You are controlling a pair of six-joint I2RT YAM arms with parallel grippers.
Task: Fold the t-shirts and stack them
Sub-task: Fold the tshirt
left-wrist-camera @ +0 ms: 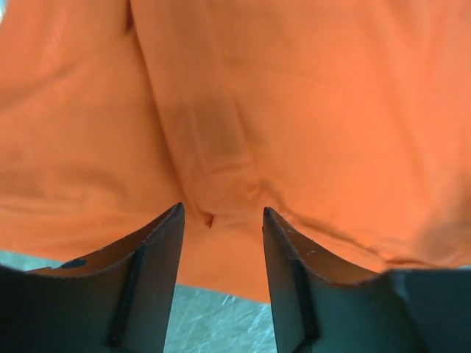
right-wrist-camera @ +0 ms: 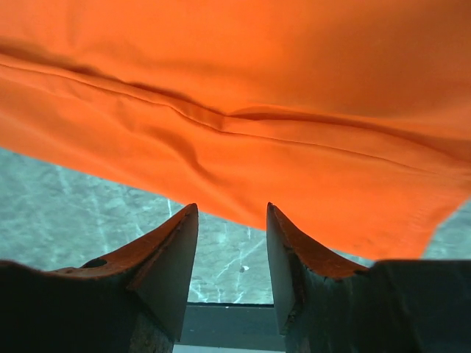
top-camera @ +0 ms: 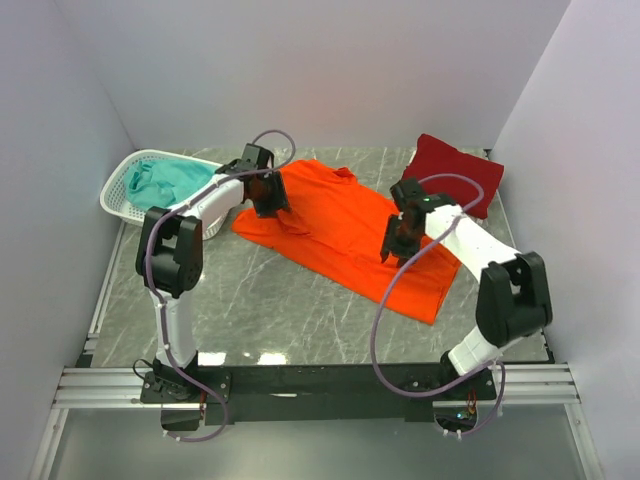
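The bright orange t-shirt (top-camera: 345, 235) lies spread across the middle of the grey marble table, partly folded. My left gripper (top-camera: 268, 200) is open over its left sleeve; in the left wrist view the jaws stand apart with orange cloth (left-wrist-camera: 243, 110) filling the view just beyond the gripper (left-wrist-camera: 223, 213). My right gripper (top-camera: 393, 247) is open over the shirt's right part; the cloth (right-wrist-camera: 243, 95) lies beyond its gripper (right-wrist-camera: 232, 209). A dark red t-shirt (top-camera: 455, 172) lies folded at the back right. A teal t-shirt (top-camera: 165, 182) sits in the basket. The cream-white shirt's edge shows under the dark red t-shirt.
A white plastic lattice basket (top-camera: 118, 192) stands at the back left against the wall. White walls close in the table on three sides. Bare marble (top-camera: 280, 310) shows in front of the orange shirt. The arms' base rail (top-camera: 320, 385) runs along the near edge.
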